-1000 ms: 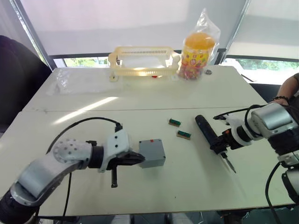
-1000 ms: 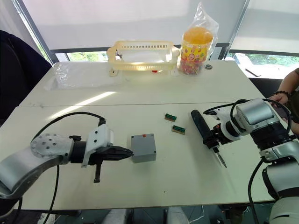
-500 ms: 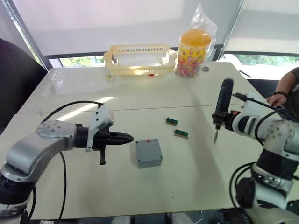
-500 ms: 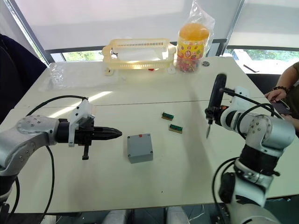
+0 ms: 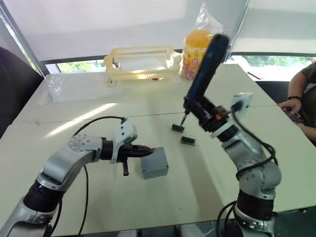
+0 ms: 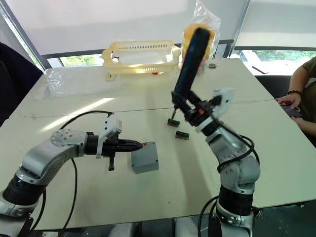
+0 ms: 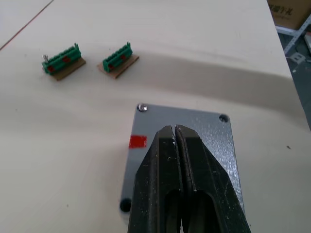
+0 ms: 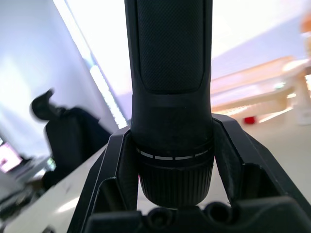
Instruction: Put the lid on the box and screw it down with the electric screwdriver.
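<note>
Grey box [image 7: 182, 145] sits on the table [image 5: 98, 197] directly under the left gripper [image 7: 175, 130], lid [image 6: 143, 154] already on top of it; the seam between lid and box is hard to make out from the head views. Left fingers [image 7: 160, 165] are pressed together with nothing between them, tips over the lid's top face; whether they actually touch it cannot be told. The fingers cover much of the lid: three corner screw holes show, the fourth is hidden. A small red mark [image 7: 137, 141] lies on the lid just beside the fingertips. Right gripper [image 8: 170, 194] is clamped around the collar of the electric screwdriver [image 5: 205, 61], raised well above the table, body tilted, bit pointing down. The bit's tip hangs near or over the first of two green terminal blocks [image 5: 177, 128]; contact cannot be judged. The second block [image 5: 188, 140] lies just beside it, between right gripper and box. Beyond: a yellow plastic basket [image 5: 140, 61] and a bagged orange-lidded jar [image 5: 192, 49], partly hidden behind the screwdriver. A person's arm [image 5: 296, 98] is cut off at the table's right edge.
</note>
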Tool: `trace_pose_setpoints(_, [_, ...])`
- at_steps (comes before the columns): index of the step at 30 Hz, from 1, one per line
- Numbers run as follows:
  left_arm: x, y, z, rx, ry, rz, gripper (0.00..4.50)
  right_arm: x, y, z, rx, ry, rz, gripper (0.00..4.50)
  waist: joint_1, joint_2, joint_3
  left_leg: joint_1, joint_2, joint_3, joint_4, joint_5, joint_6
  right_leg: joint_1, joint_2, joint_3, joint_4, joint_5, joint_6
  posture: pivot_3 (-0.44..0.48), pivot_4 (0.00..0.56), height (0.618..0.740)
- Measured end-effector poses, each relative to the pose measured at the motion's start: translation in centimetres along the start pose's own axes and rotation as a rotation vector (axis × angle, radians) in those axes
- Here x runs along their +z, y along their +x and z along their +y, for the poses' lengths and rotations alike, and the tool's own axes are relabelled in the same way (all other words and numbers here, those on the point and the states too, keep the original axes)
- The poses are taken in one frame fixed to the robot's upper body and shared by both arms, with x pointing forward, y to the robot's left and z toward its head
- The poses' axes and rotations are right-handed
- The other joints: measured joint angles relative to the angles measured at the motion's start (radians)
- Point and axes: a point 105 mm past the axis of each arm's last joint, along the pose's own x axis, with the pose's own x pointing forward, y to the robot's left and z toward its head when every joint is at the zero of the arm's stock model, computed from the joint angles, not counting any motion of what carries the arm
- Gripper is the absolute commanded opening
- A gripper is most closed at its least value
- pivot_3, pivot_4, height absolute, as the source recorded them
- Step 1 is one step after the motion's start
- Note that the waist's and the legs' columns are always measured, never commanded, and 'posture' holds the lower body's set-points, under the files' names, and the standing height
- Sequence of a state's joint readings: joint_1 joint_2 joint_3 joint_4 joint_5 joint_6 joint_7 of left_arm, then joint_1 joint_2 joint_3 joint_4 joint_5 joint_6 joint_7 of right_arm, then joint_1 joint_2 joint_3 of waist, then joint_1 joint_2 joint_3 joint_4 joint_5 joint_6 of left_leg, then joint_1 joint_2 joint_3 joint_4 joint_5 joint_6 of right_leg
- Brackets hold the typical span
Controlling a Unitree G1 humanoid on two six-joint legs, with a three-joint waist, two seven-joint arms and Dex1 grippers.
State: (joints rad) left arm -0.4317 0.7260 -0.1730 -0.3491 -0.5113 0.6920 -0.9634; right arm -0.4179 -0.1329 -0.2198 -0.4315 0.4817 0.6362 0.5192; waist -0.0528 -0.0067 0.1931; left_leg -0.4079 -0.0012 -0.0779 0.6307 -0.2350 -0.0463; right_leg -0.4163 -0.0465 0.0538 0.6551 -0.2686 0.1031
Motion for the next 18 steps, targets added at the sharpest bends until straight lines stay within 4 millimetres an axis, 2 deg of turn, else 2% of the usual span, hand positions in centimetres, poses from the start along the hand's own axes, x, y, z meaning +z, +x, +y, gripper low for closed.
trace_pose_setpoints(2, [-0.4, 0.1, -0.4, -0.001, -0.004, 0.006, 0.00, -1.0, 0.1, 0.7, 0.042, -0.009, 0.021, 1.76, 0.008, 0.000, 0.000, 0.000, 0.000, 0.000, 0.000, 0.000, 0.000, 0.000, 0.000, 0.000, 0.000, 0.000, 0.000, 0.000, 0.150, 0.740])
trace_pose_setpoints(5, [-0.8, 0.1, -0.7, 0.009, 0.006, 0.019, 0.00, -1.3, 0.3, 1.7, 0.097, -0.022, 0.014, 1.76, 0.011, 0.000, 0.000, 0.000, 0.000, -0.001, 0.000, 0.000, 0.000, 0.000, 0.000, 0.000, 0.000, 0.000, 0.000, 0.000, 0.150, 0.740])
trace_pose_setpoints(12, [-1.7, 0.2, -0.9, 0.051, 0.051, 0.034, 0.00, -3.2, -0.3, 2.9, 0.147, -0.010, 0.070, 1.76, 0.010, 0.000, 0.000, 0.001, 0.000, -0.001, 0.000, 0.000, 0.000, 0.001, 0.000, 0.000, 0.000, 0.000, 0.000, 0.000, 0.150, 0.740])
trace_pose_setpoints(18, [-1.7, 0.8, -1.0, 0.042, 0.071, 0.020, 0.00, -3.6, 0.1, 4.2, 0.203, -0.012, 0.065, 1.76, 0.012, 0.000, 0.000, 0.001, 0.000, -0.001, 0.000, 0.000, 0.000, 0.002, 0.000, 0.000, 0.000, 0.000, 0.000, 0.000, 0.150, 0.740])
